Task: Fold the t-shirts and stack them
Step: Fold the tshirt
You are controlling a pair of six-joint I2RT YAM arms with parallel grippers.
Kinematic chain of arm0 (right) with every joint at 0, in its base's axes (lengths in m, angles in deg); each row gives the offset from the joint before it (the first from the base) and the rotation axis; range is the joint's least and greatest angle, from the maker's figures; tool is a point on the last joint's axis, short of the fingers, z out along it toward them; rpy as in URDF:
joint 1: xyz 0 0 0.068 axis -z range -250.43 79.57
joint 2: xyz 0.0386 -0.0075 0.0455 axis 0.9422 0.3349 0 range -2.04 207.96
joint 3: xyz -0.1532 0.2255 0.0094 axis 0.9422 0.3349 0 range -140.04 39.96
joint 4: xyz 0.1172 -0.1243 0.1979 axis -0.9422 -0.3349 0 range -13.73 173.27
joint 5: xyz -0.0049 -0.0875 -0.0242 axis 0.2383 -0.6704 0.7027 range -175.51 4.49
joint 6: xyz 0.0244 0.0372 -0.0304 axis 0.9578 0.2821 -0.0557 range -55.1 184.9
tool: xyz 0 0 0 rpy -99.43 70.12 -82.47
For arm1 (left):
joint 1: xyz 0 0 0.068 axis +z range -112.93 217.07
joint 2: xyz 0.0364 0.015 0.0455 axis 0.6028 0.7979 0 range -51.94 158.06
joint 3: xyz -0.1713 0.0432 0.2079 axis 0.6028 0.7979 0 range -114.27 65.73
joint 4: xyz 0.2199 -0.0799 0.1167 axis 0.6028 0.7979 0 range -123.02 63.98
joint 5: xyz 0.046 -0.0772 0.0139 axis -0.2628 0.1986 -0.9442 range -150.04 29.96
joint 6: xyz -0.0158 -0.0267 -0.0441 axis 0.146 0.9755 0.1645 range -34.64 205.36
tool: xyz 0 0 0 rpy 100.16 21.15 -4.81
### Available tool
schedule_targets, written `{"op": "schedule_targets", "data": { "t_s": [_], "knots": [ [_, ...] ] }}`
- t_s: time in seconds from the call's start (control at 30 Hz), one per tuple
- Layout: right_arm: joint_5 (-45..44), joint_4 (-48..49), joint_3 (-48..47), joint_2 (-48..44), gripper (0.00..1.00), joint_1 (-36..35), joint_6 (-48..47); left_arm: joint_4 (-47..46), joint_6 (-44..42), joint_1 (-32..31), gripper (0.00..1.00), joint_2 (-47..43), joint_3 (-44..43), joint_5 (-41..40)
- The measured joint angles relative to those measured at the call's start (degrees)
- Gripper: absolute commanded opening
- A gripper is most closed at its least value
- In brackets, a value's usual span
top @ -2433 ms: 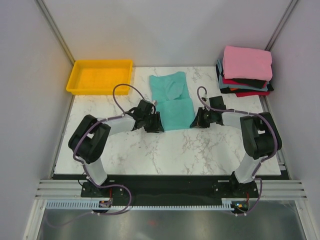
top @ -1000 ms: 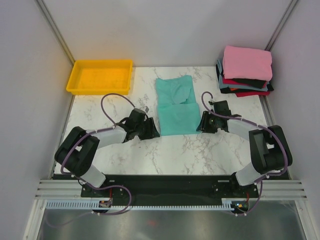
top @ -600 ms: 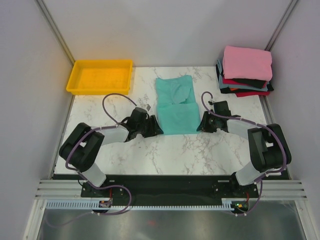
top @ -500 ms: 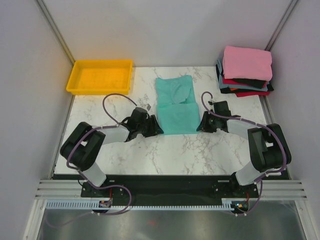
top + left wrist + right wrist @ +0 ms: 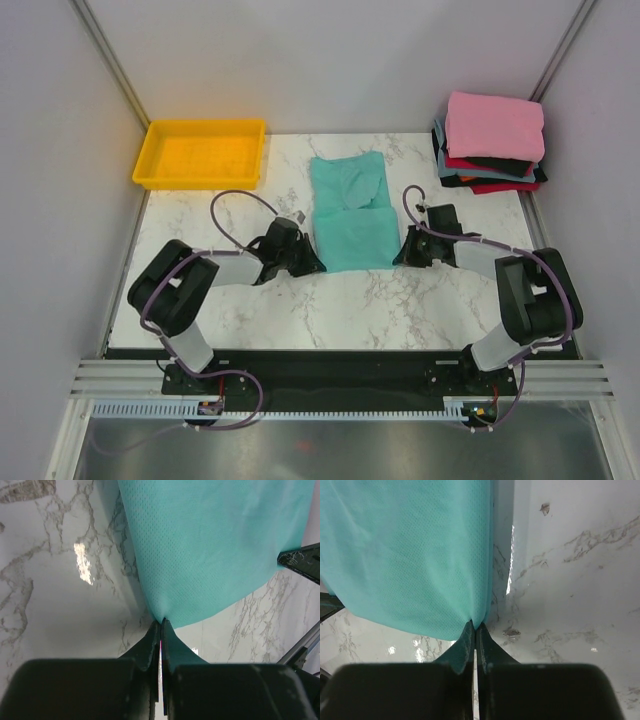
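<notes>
Marble-patterned surface (image 5: 340,310) runs bare from the two arm bases at 6 o'clock up to the near hem of the one teal t-shirt (image 5: 350,215) that is laid out. I count two arms and two pincers, both reaching low to that hem.

The left pincer (image 5: 316,267) is clamped tight on the hem's corner at about 7 o'clock. From its wrist camera the tips (image 5: 161,624) meet with a pinch of cloth (image 5: 215,545) drawn between them. The right pincer (image 5: 399,261) is closed the same way on the opposite corner at about 5 o'clock, its tips (image 5: 474,626) nipping the edge of the fabric (image 5: 410,545).

The shirt sits at the centre of the surface as a long narrow band pointing from 6 to 12. The near half is a flat, smooth rectangle. The far half is a little narrower, with a crease across it and soft wrinkles. Up close the cloth shows a fine mesh weave.

There is open marble on both sides of the shirt. At 10 o'clock, in the far left corner, stands one yellow tray (image 5: 205,124). At 2 o'clock, in the far right corner, is one stack (image 5: 490,172) of folded t-shirts, close to the surface's right edge. A pink t-shirt (image 5: 494,122) is on top, with black, red and grey-blue layers showing below. Grey walls close in the left, right and far sides.
</notes>
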Motion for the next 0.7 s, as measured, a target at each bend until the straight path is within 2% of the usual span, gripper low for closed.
{"op": "schedule_targets", "data": {
  "t_s": [0.23, 0.5, 0.7],
  "knots": [
    [1.6, -2.7, 5.8, -8.2, 0.00, 0.0, 1.3, 5.2, 0.0, -2.1, 0.02, -9.1, 4.6, -0.2],
    [4.9, -9.5, 12.8, -30.4, 0.00, -0.3, 5.2, 15.8, 2.3, -7.5, 0.02, -28.7, 8.9, -1.3],
    [6.3, -19.1, 12.0, -45.0, 0.00, -0.3, 9.2, 26.8, 5.9, -11.8, 0.02, -41.3, 7.8, -3.6]
  ]
}}
